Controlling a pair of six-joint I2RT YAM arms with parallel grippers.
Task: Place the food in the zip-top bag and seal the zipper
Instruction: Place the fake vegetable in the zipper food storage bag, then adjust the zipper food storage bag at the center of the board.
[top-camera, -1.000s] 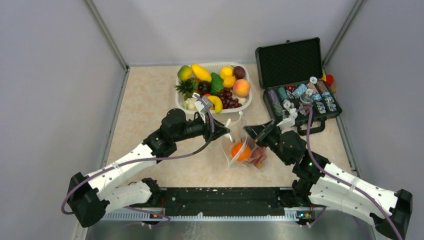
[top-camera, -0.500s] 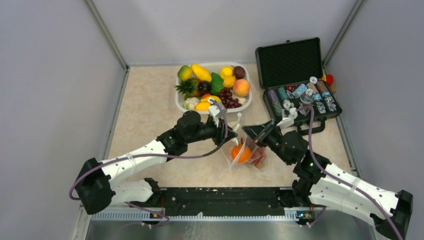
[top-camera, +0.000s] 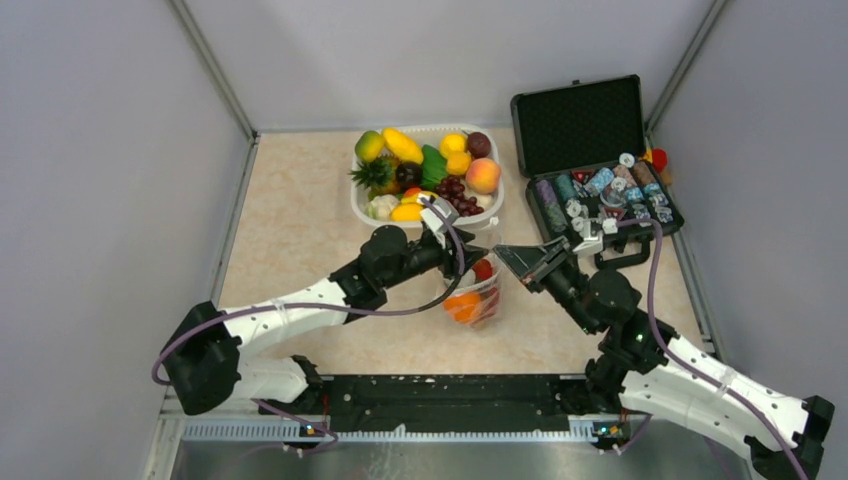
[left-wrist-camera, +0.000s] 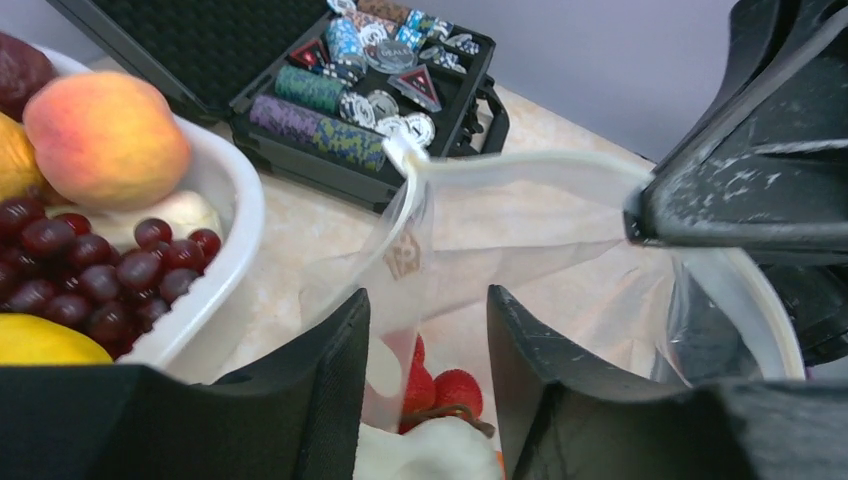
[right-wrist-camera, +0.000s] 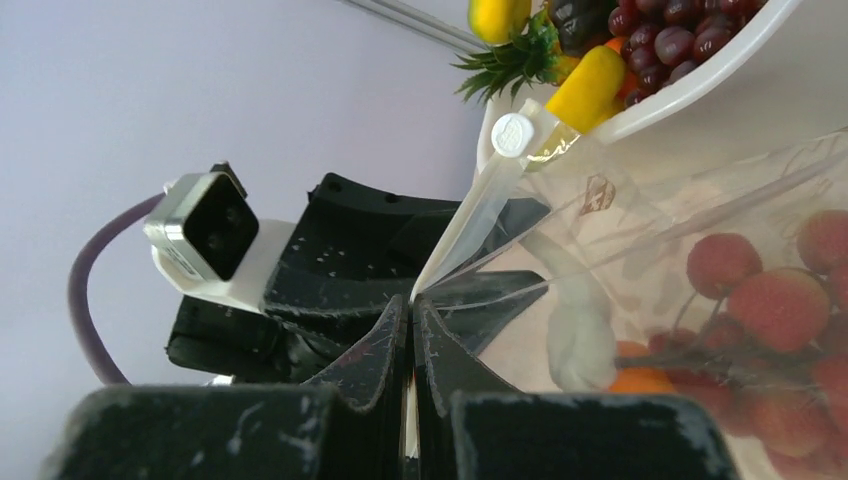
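Right now the zip-top bag (top-camera: 478, 298) stands upright on the tabletop (top-camera: 300, 240), between the two arms and just in front of the white tub (top-camera: 362, 205). Through its clear film an orange (top-camera: 462, 306) shows low down, with red lychees (top-camera: 484, 270) against it and above it.

From the right wrist the lychees (right-wrist-camera: 780, 305) fill the bag's lower side. The zipper (right-wrist-camera: 480, 215) runs as a whitish strip from the jaws up to a small round white slider (right-wrist-camera: 512, 133) near the tub's rim. The right gripper (right-wrist-camera: 410, 305) has its jaws pressed together on the bag's edge at the end of that strip, so it holds the bag up from the right.

The left gripper (left-wrist-camera: 425, 300) comes in from the other side with its jaws parted, a clear gap between them. The bag's film hangs down in that gap, unclamped; I cannot tell whether it brushes a finger. Above them the zipper (left-wrist-camera: 520, 165) stretches across to the right gripper's black fingers, and the bag's mouth stands open.

Behind, the tub holds more fruit: a peach (top-camera: 483, 176), dark grapes (top-camera: 458, 195) and a banana (top-camera: 402, 145). To the right, a black case (top-camera: 580, 125) lies open with rows of chips (top-camera: 600, 195) in its tray.
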